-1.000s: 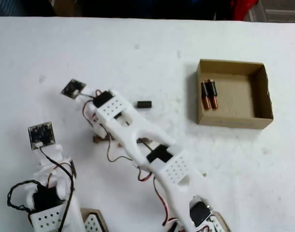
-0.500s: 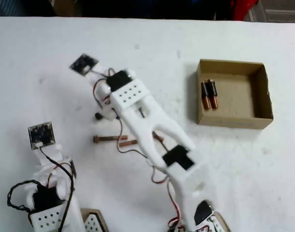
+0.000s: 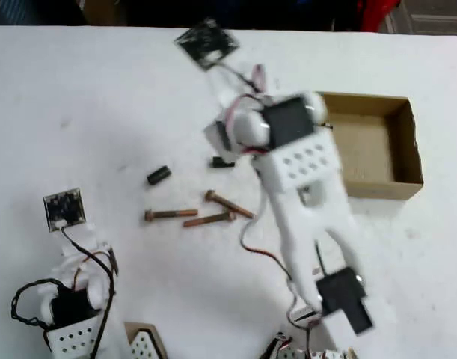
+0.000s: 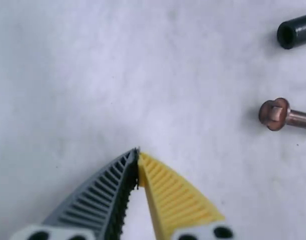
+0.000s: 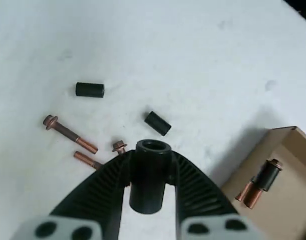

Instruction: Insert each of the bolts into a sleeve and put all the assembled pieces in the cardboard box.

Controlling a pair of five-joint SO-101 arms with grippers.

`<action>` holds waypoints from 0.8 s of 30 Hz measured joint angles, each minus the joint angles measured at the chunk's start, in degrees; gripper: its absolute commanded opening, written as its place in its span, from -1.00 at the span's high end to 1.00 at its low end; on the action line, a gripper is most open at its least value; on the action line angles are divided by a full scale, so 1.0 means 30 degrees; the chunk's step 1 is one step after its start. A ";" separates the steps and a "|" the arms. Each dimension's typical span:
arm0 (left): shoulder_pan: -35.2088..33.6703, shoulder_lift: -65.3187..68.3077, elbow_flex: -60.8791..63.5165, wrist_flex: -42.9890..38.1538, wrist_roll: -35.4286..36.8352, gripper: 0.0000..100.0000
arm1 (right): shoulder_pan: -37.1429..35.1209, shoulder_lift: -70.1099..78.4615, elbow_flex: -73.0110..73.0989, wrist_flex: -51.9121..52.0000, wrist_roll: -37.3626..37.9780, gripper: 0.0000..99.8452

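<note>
My right gripper [image 5: 150,156] is shut on an upright black sleeve [image 5: 149,176], held high above the table. Below it lie three copper bolts [image 5: 70,134] [image 5: 87,159] [image 5: 119,147] and two loose black sleeves [image 5: 89,89] [image 5: 158,123]. In the high view the bolts [image 3: 170,214] [image 3: 209,219] [image 3: 228,203] cluster left of the right arm [image 3: 303,168], with sleeves [image 3: 158,175] [image 3: 222,161] beyond them. The cardboard box [image 3: 366,187] holds assembled pieces [image 5: 258,184]. My left gripper [image 4: 137,152] is shut and empty just above the table, near a bolt head [image 4: 274,114] and a sleeve [image 4: 295,31].
The left arm [image 3: 75,307] sits folded at the near left corner of the white table [image 3: 78,97]. The right arm's raised wrist overlaps the box's left wall in the high view. Dark clutter lines the table's far edge.
The right arm has risen and swung right toward the box with a sleeve in its gripper, uncovering the bolts and sleeves. The left arm has not moved.
</note>
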 measured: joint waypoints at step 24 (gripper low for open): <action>0.0000 0.0029 0.0000 -0.0322 0.0000 0.95 | 0.1670 -1.4769 1.2132 -0.1231 0.0000 0.97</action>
